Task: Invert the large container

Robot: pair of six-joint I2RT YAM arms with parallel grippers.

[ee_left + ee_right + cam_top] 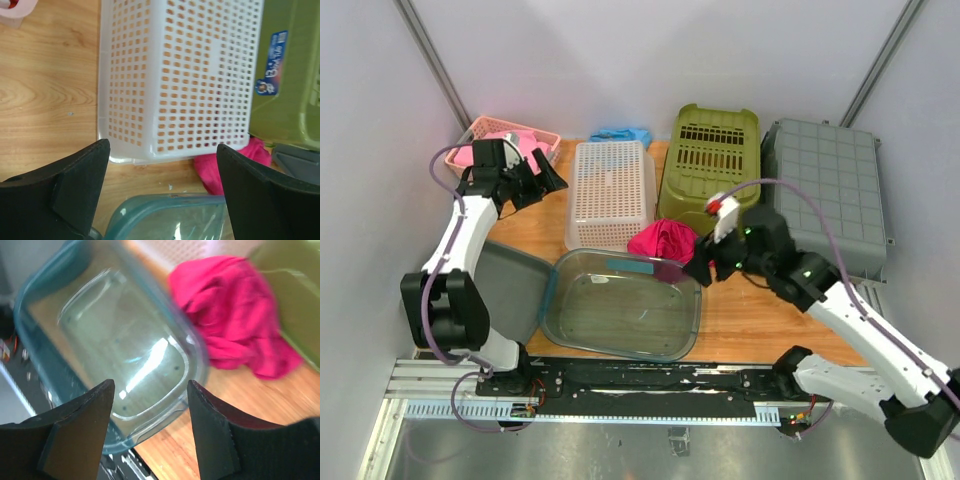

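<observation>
The large container (620, 305) is a clear tub with a teal rim. It stands open side up at the front middle of the wooden table. It also shows in the left wrist view (170, 220) and in the right wrist view (115, 340). My right gripper (705, 268) is open and empty, just above the tub's far right corner; its jaws (150, 382) straddle that corner from above without touching it. My left gripper (545, 180) is open and empty at the back left, beside the white basket, pointing toward it.
An upturned white perforated basket (610, 195), an olive green basket (710, 165) and a grey crate (825, 190) stand in a row behind the tub. A crumpled pink cloth (663, 240) lies at the tub's far edge. A pink basket (505, 140) sits back left. A grey lid (505, 285) lies left of the tub.
</observation>
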